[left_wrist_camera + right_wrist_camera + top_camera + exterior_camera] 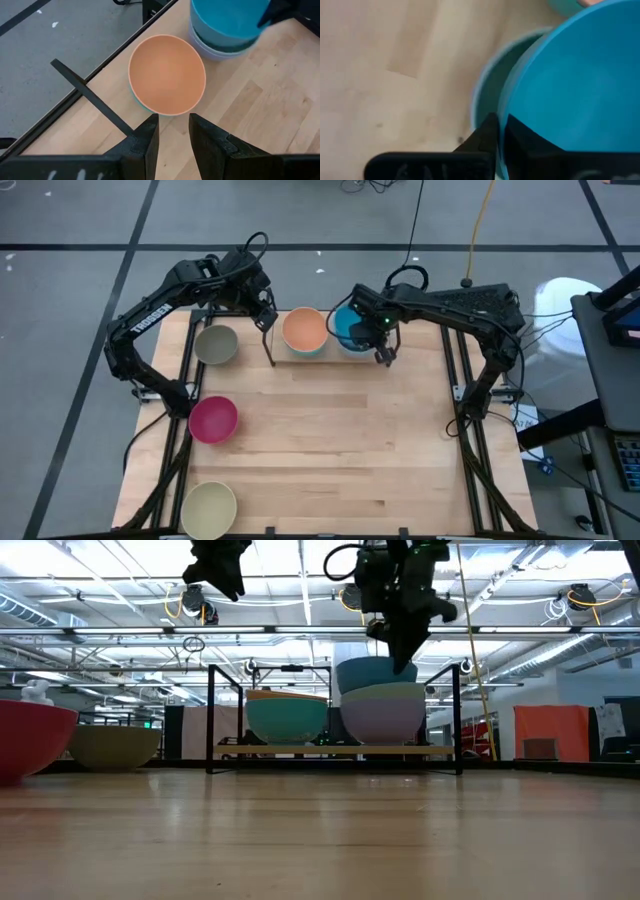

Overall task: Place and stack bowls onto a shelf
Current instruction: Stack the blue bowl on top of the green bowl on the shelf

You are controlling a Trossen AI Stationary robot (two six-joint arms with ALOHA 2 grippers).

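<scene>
Bowls look light, stiff and slick, so we pinch a rim. Near the table's left edge wait olive (215, 345), magenta (212, 420) and cream (208, 508) ones. Our left gripper (172, 131) hovers empty, fingers slightly parted, above the orange bowl (305, 330) on the shelf (335, 751); our right gripper (385, 355) clamps the blue bowl's (350, 328) rim atop the neighbouring stack.

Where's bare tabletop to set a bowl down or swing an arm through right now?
Free: the wide middle and right of the table, right of the magenta bowl and cream bowl. Crowded: the shelf, with the orange-topped stack, the blue-topped stack pinched by the right tool, and the left tool. The olive bowl sits left.
</scene>
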